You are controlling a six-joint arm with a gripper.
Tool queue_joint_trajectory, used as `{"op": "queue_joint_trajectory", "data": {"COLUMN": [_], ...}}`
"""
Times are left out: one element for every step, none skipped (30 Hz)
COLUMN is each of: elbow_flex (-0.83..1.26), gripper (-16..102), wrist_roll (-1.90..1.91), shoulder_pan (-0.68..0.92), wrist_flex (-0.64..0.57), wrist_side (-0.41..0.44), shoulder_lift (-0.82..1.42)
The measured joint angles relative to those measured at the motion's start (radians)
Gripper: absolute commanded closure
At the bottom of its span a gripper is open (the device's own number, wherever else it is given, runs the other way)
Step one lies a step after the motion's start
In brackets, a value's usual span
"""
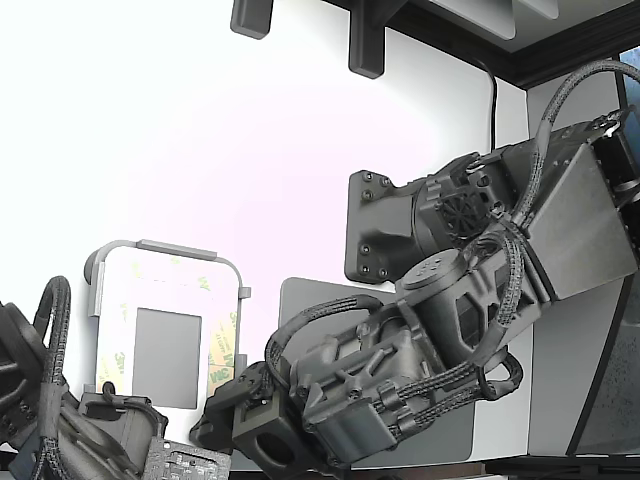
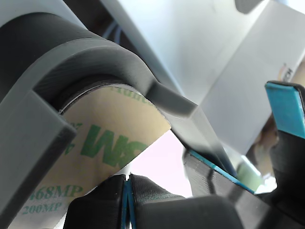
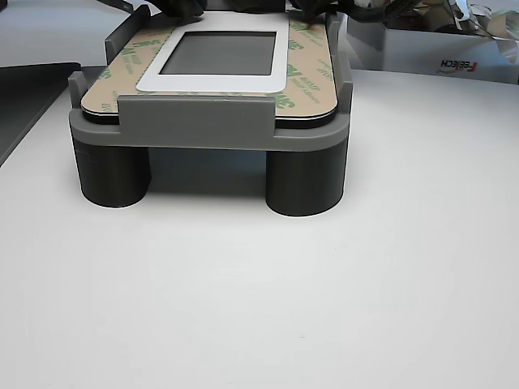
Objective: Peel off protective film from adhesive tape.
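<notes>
The white rounded panel (image 1: 165, 290) lies in a grey frame (image 3: 195, 121) on legs. The protective film (image 1: 226, 345), pale yellow-green with green 3M print, borders the panel and also shows in the other view (image 3: 306, 69). The adhesive tape is hidden under it. In the wrist view the film (image 2: 102, 143) curves round a frame corner. My gripper (image 2: 127, 198) has its blue-padded fingers closed together right at the film's cut edge and seems to pinch it. In the exterior view my gripper (image 1: 225, 393) sits at the panel's near right corner.
A second arm (image 1: 110, 425) is at the panel's near edge on the exterior view's left; its blue-padded fingers (image 2: 285, 107) stand apart in the wrist view. A large grey mat (image 1: 300, 300) lies right of the frame. A box of loose strips (image 3: 438, 36) stands behind.
</notes>
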Motion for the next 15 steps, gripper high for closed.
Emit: {"op": "queue_joint_trajectory", "data": {"elbow_flex": [0.000,0.000,0.000,0.000,0.000,0.000,0.000,0.000,0.000,0.000,0.000,0.000,0.000,0.002,0.006], "gripper": [97,97,97,97,97,97,97,97,97,97,97,97,97,97,97], "wrist_roll": [0.000,0.000,0.000,0.000,0.000,0.000,0.000,0.000,-0.002,-0.002,-0.002,-0.002,-0.003,-0.005,-0.006], "shoulder_pan": [0.000,0.000,0.000,0.000,0.000,0.000,0.000,0.000,0.000,0.000,0.000,0.000,0.000,0.000,0.000], "wrist_flex": [0.002,0.002,0.002,0.005,0.008,0.012,0.017,0.018,0.020,0.021,0.021,0.021,0.021,0.021,0.020], "wrist_side": [0.000,0.000,0.000,0.000,0.000,0.000,0.000,0.000,0.000,0.000,0.000,0.000,0.000,0.000,0.000], "shoulder_lift": [0.000,0.002,0.002,0.003,0.003,0.006,0.009,0.011,0.011,0.012,0.014,0.014,0.015,0.018,0.021]}}
